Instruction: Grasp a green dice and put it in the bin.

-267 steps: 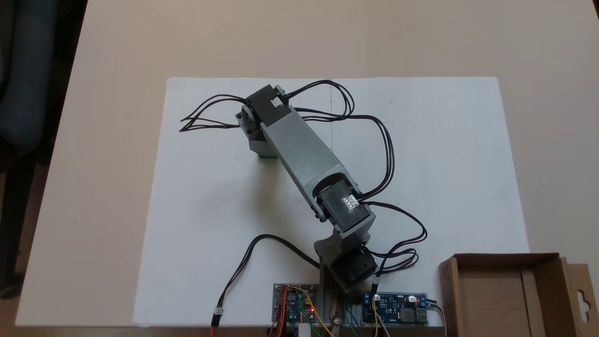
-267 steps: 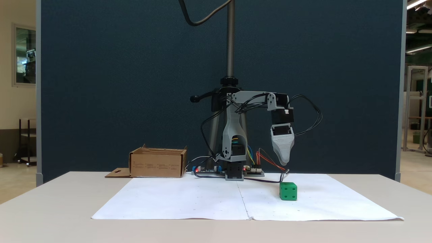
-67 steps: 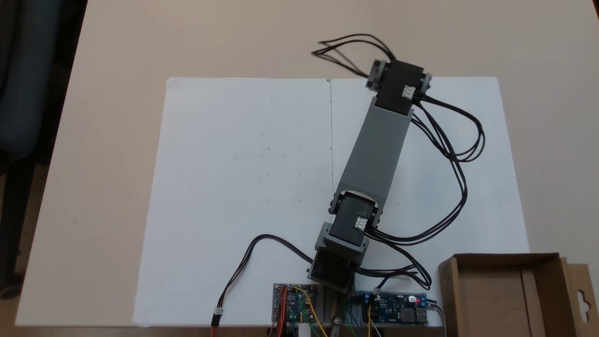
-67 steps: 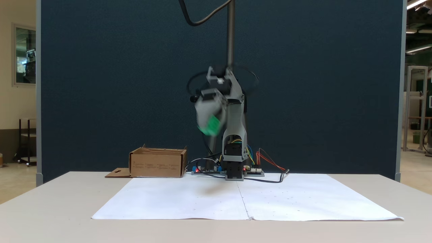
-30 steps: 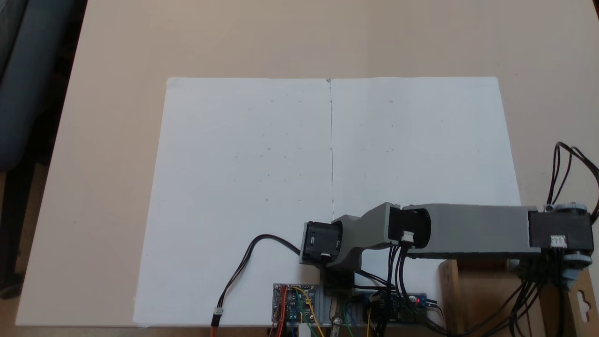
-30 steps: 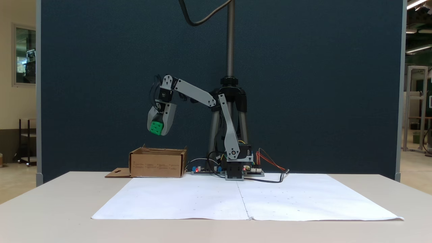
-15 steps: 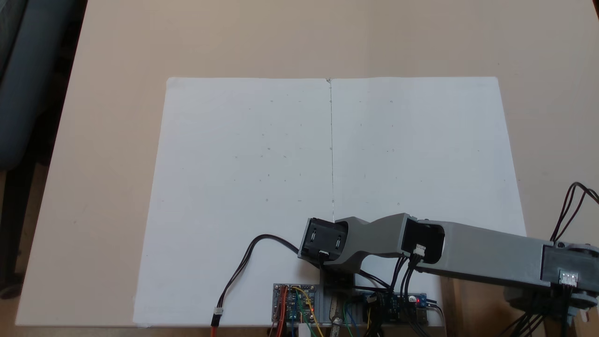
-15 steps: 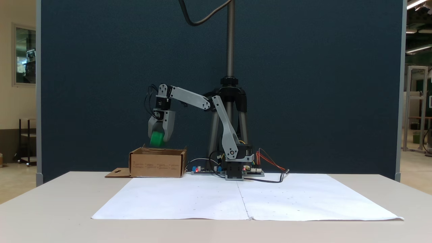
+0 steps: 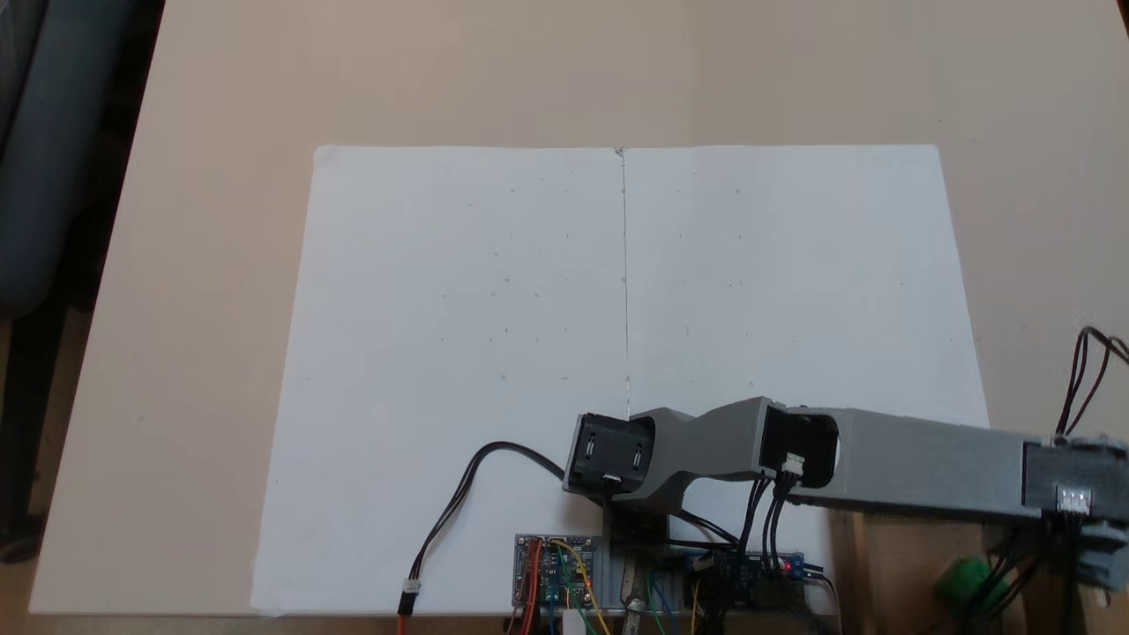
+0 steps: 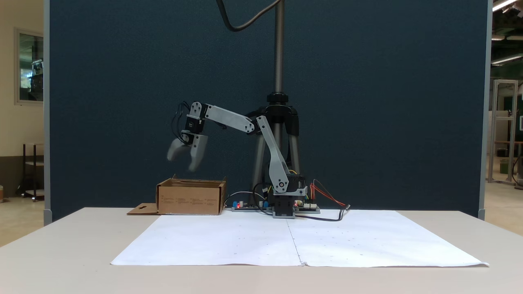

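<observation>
One grey jointed arm reaches toward nine o'clock, its gripper spread empty above the shallow brown cardboard box; the small green dice lies inside.

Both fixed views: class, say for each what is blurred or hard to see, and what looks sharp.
In a fixed view from above, the small bright green plastic dice is a soft smear behind black cables inside the shallow brown cardboard box; the white paper sheet is sharp. In a fixed view from the front, the spread grey fingers are motion-blurred, while the box stays crisp.
</observation>
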